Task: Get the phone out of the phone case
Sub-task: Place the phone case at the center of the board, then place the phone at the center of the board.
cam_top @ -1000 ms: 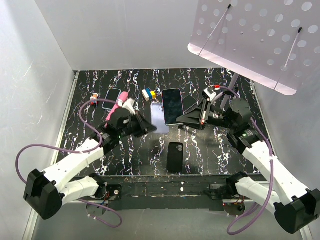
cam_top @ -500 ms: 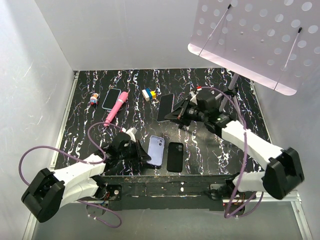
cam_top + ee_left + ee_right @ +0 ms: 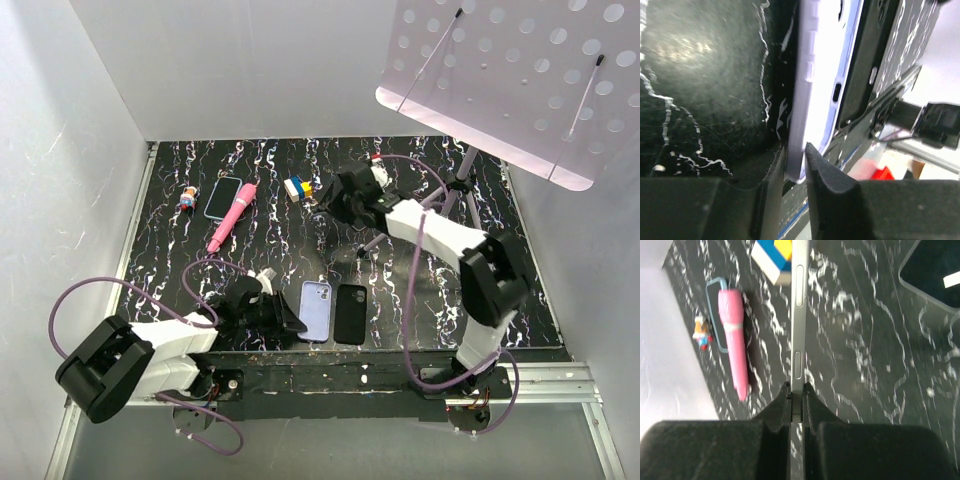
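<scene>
Phone edge-on between right fingers, case apart

At the front edge of your table, the phone case lies flat, with a black phone case just to its right, side by side. The left tool sits at the case's left, one corner of the case between its fingers. Toward the back, the phone stands on edge in the right tool, a block just left of it. Further left lie a long handled item, a second phone beside it, and a figurine leftmost.
</scene>
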Action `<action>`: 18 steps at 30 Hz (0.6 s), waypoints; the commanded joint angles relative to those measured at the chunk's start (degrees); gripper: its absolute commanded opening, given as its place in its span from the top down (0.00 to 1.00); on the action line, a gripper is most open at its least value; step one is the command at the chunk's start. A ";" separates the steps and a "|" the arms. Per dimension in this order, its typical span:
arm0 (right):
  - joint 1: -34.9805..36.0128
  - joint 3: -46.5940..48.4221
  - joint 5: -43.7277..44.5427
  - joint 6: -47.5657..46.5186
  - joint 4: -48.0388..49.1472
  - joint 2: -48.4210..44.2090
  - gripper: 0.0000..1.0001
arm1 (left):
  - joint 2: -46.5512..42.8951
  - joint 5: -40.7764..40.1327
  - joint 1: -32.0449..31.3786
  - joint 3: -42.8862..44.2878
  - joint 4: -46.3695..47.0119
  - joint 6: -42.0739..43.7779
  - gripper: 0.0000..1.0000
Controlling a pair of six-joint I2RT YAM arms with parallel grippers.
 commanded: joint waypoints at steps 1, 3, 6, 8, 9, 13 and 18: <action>-1.40 12.07 7.45 0.56 -1.65 9.34 0.99 | 2.26 4.32 -0.46 1.73 -1.43 0.62 0.68; -2.63 14.45 5.61 1.00 -1.48 12.51 0.99 | 0.69 4.94 -0.55 1.38 -2.40 0.88 0.53; -4.21 17.27 5.43 0.83 -1.40 15.77 0.99 | -5.79 3.80 -0.55 1.64 -7.83 3.25 0.40; -5.09 18.41 5.86 -0.05 -1.74 17.62 0.99 | -10.89 3.10 -0.38 2.52 -11.96 4.92 0.35; -5.79 18.94 5.78 -0.05 -1.92 18.58 0.99 | -13.18 2.49 -0.46 3.13 -15.38 5.97 0.32; -6.50 20.62 5.43 0.30 -2.71 21.05 0.94 | -21.45 -0.06 -0.46 7.17 -26.46 9.93 0.24; -7.03 20.62 5.87 2.84 -2.80 23.07 0.92 | -26.12 -1.12 -0.37 13.06 -35.08 13.54 0.22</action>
